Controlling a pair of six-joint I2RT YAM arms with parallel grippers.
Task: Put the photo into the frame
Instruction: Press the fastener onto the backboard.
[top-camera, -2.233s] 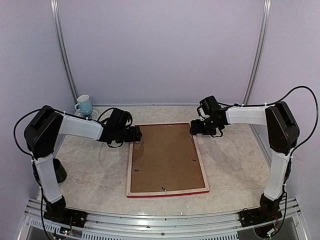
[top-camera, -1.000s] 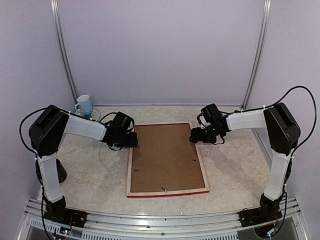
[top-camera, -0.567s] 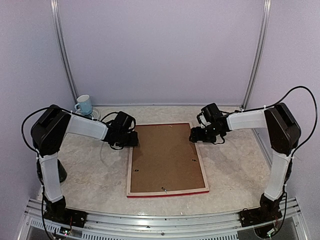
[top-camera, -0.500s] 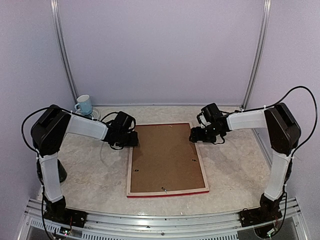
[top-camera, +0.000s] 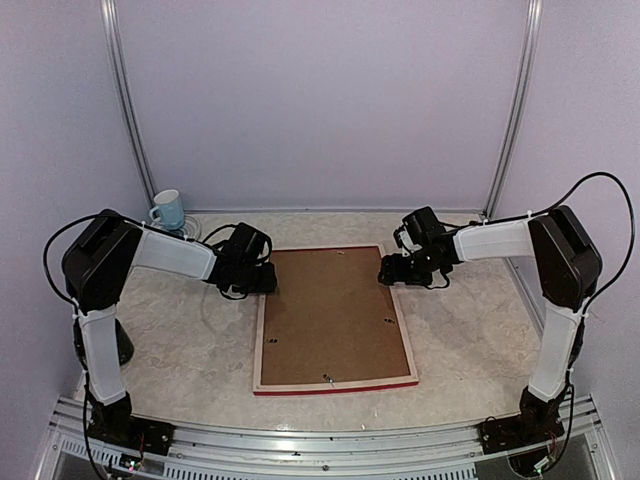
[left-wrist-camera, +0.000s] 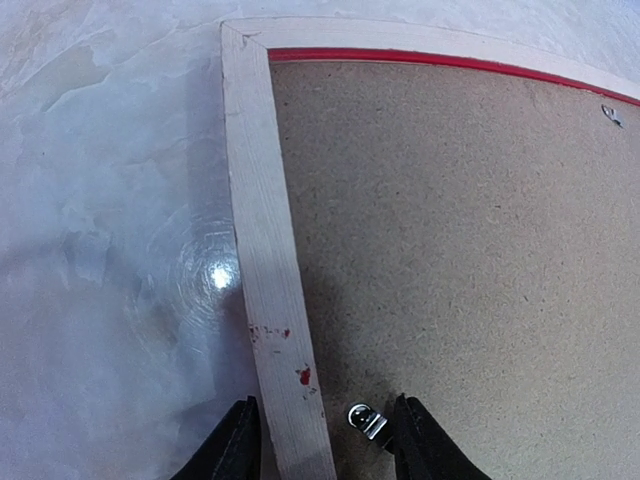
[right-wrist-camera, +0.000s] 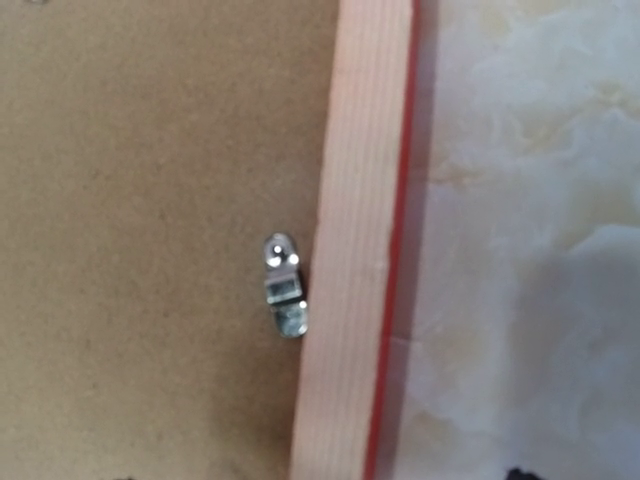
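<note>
The frame (top-camera: 335, 384) lies face down mid-table, pale wood back up and red edges showing, with the brown backing board (top-camera: 330, 320) set inside it. The photo is hidden. My left gripper (top-camera: 265, 283) is low over the frame's left bar near the far-left corner. In the left wrist view it (left-wrist-camera: 328, 445) is open, its fingers straddling the bar (left-wrist-camera: 262, 240) and a metal clip (left-wrist-camera: 368, 422). My right gripper (top-camera: 388, 272) is low over the right bar (right-wrist-camera: 355, 250) beside another clip (right-wrist-camera: 283, 285). Only one dark fingertip (right-wrist-camera: 515, 472) shows, far to the side, so it is open.
A blue and white cup (top-camera: 167, 210) stands at the back left corner. A dark round object (top-camera: 117, 343) sits beside the left arm's lower link. Purple walls close in the back and sides. A metal rail (top-camera: 320, 445) runs along the near edge.
Both grippers have come down onto the frame's far side bars since the earliest frame. Over the last second they have hardly moved.
</note>
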